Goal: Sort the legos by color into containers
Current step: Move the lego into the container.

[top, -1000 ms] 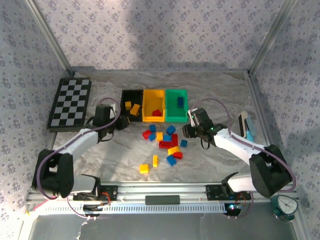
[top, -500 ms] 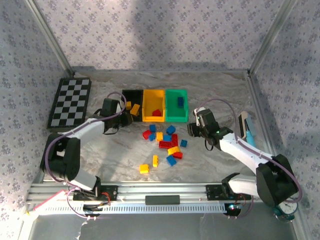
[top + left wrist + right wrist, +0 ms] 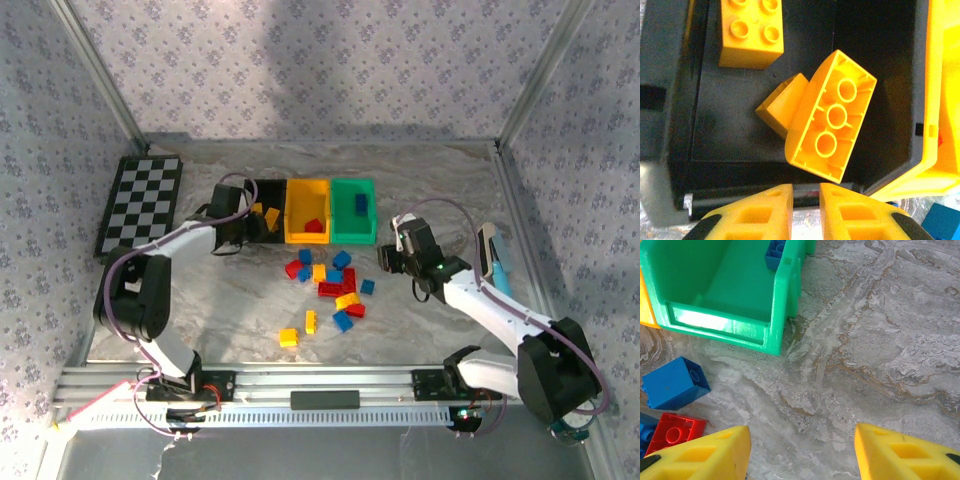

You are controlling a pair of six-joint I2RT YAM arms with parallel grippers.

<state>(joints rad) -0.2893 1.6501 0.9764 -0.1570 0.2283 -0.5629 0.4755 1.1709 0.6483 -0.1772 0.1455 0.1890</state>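
Left gripper [image 3: 806,192] is pinched together, empty, yellow brick [image 3: 832,117] just ahead in the black bin [image 3: 675,125]. Right gripper [image 3: 802,440] is parted, empty; it should centre squarely over the blue brick [image 3: 675,382] on its left.

Black bin [image 3: 265,184]: yellow bricks [image 3: 832,117] are seen inside, one tipped underside-up.
Yellow bin [image 3: 307,186]: red brick [image 3: 314,226].
Green bin [image 3: 352,184]: blue brick [image 3: 360,203].
Loose legos [image 3: 335,285]: scattered nearby.

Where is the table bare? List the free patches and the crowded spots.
Bare table lies right of the green bin, in the strip behind the bins, and near left between the left arm and the loose bricks. Crowded: directly in front of the bins, where the bricks cluster.
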